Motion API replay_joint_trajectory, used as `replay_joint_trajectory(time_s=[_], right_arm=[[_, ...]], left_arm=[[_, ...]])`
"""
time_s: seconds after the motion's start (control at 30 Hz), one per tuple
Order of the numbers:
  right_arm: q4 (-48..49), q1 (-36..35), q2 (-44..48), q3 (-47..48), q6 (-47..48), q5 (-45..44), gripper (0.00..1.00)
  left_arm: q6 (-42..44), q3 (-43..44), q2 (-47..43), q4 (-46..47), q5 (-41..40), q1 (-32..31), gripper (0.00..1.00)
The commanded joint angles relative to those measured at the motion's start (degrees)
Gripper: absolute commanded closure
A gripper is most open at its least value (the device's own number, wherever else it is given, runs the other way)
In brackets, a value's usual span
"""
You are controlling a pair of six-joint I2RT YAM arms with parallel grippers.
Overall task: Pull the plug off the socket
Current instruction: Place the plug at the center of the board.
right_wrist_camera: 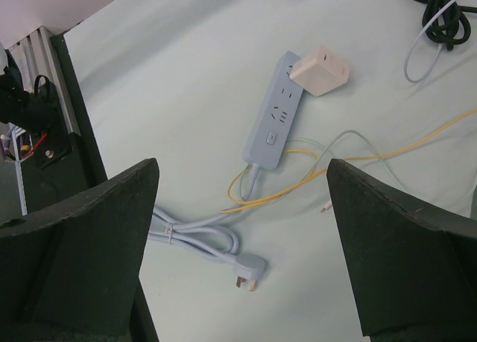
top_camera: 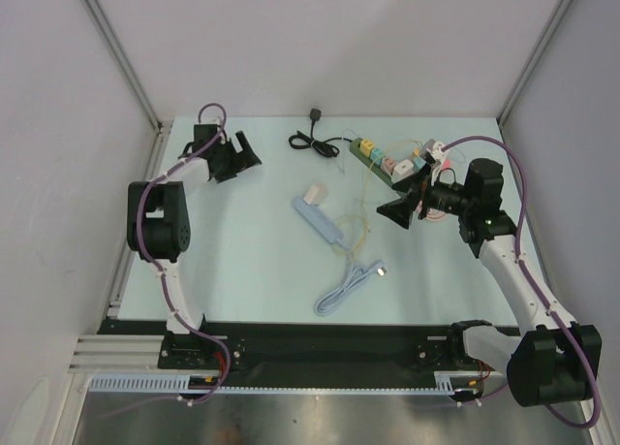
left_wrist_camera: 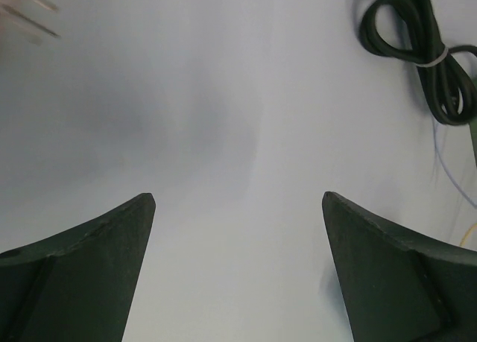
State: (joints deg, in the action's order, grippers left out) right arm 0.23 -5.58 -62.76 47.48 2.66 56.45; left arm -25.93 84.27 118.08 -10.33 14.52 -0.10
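my right gripper point(right_wrist_camera: 242, 167) hangs right of centre over the table, jaws wide apart with nothing in them. my left gripper point(left_wrist_camera: 238, 197), likewise spread and empty, sits at the far left. as i judge it, one plug is already off, but the pale plug point(right_wrist_camera: 320, 70) is seated in the far end of the blue socket strip point(right_wrist_camera: 274, 122), mid-table, untouched. approach, grip and pull all remain. the table point(top_camera: 252, 261) is pale and smooth, with a black cable coil point(top_camera: 312, 143) toward the far side. plain white walls point(top_camera: 291, 47) box it in.

Ahead of the right gripper point(right_wrist_camera: 242, 163), the socket strip point(right_wrist_camera: 274, 111) and plug point(right_wrist_camera: 320, 70) were seen as smooth, matt plastic.
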Motion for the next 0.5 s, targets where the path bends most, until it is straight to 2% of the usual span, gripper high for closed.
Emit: replay_joint_trajectory(time_s=[0.0,0.2,0.47], right_arm=[[0.83,0.22,1.59,0.50,1.12,1.03,0.00],[0.83,0.22,1.77,0.42,1.39,1.21,0.00],[0.83,0.14,1.77,0.33,1.48,1.30,0.00]], left_arm=[[-0.35,-3.75,-6.89,8.30,2.61,-3.93,0.00],[5.97,-9.64,-11.46,12.96,2.26,-9.20,0.00],[16.87,-10.97,-14.28,10.77,3.66,-15.01,0.01]])
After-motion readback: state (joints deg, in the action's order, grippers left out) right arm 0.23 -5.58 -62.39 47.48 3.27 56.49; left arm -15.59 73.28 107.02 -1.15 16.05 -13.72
